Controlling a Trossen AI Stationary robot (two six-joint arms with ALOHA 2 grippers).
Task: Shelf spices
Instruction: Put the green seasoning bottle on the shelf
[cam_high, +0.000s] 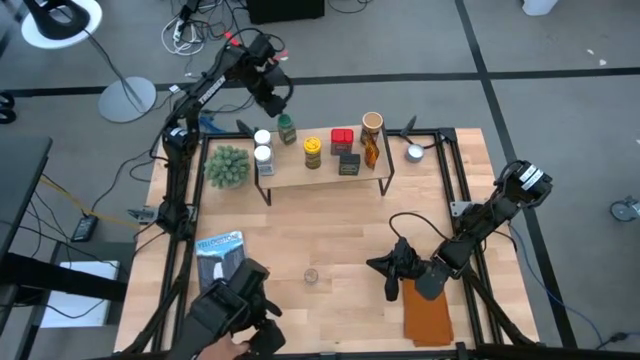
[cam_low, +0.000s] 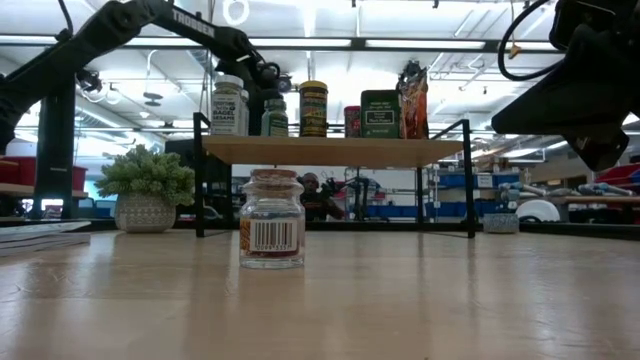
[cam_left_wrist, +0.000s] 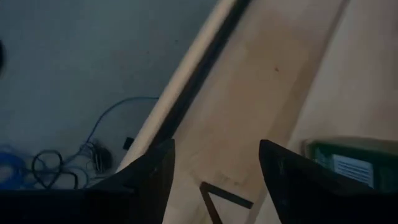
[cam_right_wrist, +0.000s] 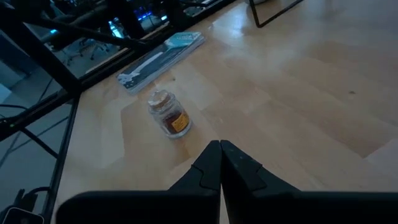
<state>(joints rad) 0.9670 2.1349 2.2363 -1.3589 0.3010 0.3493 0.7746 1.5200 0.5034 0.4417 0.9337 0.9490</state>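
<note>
The shelf (cam_high: 322, 170) stands at the table's far side and carries several spices: two white-lidded jars (cam_high: 263, 146), a green-lidded jar (cam_high: 287, 128), a yellow-lidded jar (cam_high: 313, 152), a red tin (cam_high: 342, 138), a black box (cam_high: 349, 164), a tan cylinder (cam_high: 372, 123) and an orange pouch (cam_high: 371, 150). A small glass jar (cam_high: 312, 276) with a barcode label stands upright on the table, near the front (cam_low: 272, 220). My left gripper (cam_high: 274, 98) is open and empty, above the shelf's far left end, beside the green-lidded jar (cam_left_wrist: 354, 163). My right gripper (cam_right_wrist: 221, 158) is shut and empty, to the right of the glass jar (cam_right_wrist: 169, 116).
A fuzzy green plant (cam_high: 228, 166) stands left of the shelf. A silver cup (cam_high: 415, 152) stands to its right. A blue-and-white packet (cam_high: 220, 250) lies at the front left and an orange cloth (cam_high: 428, 315) at the front right. A dark device (cam_high: 235, 312) sits at the near edge.
</note>
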